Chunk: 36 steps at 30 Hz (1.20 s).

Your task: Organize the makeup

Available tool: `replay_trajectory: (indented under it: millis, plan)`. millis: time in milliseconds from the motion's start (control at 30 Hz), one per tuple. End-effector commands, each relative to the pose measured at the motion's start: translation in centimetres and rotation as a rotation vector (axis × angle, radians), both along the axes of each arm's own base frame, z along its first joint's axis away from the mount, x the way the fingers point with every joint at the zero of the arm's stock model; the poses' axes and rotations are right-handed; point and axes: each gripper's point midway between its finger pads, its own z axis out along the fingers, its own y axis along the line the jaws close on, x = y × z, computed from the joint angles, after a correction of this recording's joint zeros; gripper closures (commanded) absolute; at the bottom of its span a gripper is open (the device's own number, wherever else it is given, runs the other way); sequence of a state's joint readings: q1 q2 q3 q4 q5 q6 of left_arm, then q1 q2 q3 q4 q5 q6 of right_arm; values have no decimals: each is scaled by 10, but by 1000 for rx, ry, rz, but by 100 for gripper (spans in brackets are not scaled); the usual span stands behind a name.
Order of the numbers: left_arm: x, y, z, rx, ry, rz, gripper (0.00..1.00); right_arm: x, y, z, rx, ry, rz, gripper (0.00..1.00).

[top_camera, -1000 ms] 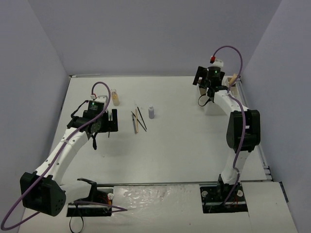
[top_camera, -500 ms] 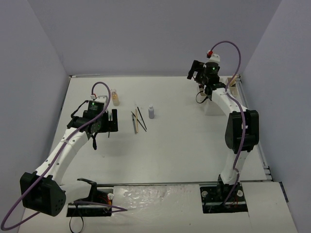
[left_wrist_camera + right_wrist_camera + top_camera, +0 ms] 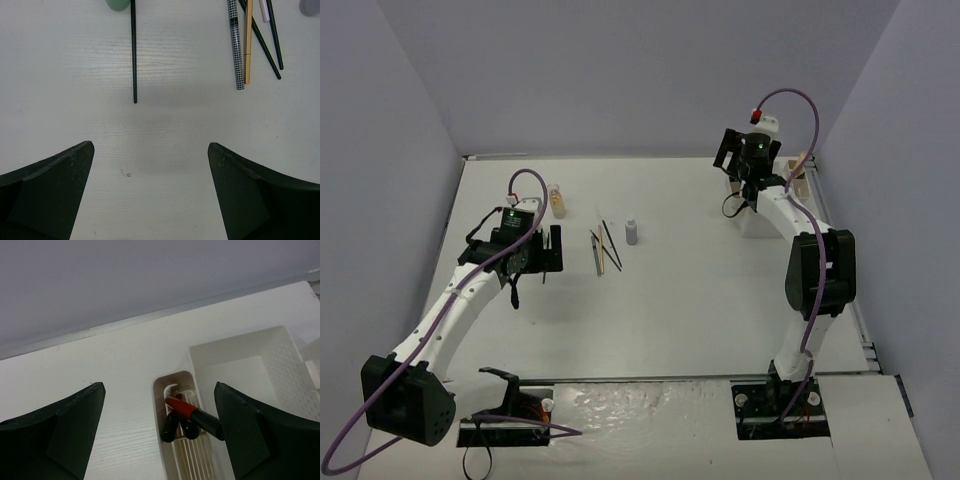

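Currently, my left pincer (image 3: 151, 146) is released, its jaws spread wide with nothing between them, well above the white tabletop (image 3: 700, 290) on the left side. Just ahead of it lies a thin black pencil (image 3: 134, 50), pointing away from me, its far end beside a green bottle (image 3: 118, 4) at the top edge of the left wrist view. To the right of these lies a loose cluster: a houndstooth-patterned pencil (image 3: 235, 45) and a gold pencil (image 3: 248, 40) side by side, with two thin black sticks (image 3: 262, 40) fanned out just beyond them. A grey-purple bottle (image 3: 632, 231) stands upright to the right of that cluster, and an amber bottle (image 3: 557, 200) stands upright beyond my left pincer. My right pincer (image 3: 159, 385) is likewise released and grasps nothing; it hangs over the white compartmented box (image 3: 230, 342) at the far right of the tabletop. Directly below it, in the narrow slotted compartment (image 3: 195, 460), a red and black tube (image 3: 192, 412) lies tilted across two black tubes (image 3: 170, 427). A tan flat stick (image 3: 800, 163) leans at the box's far right part; which compartment holds it I cannot tell.
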State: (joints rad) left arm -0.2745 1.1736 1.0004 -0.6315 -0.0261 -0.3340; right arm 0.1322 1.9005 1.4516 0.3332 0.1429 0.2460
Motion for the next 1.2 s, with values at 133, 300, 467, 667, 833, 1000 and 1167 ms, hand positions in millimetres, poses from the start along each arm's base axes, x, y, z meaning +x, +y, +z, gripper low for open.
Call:
replay_trajectory:
  millis: [133,300,467,667,833,1000,1167]
  plan:
    - [8,-1,22,-23,-74,1,4,-3,-24,50,-6,-128,-99,32]
    - [8,-2,22,-24,-75,0,3,-3,-22,38,10,-103,-104,43]
    - [8,-2,22,-25,-73,-1,3,-7,-29,28,5,-84,-139,46]
    - [8,-2,23,-28,-76,-3,3,-13,-31,16,2,-55,-147,47]
    - [7,-2,22,-27,-74,-3,3,-14,-31,13,8,-57,-150,48]
    - [8,-2,22,-28,-73,-2,4,-13,-30,18,10,-68,-143,63]
    - [8,-3,22,-30,-73,-5,3,-11,-32,26,-13,-72,-140,88]
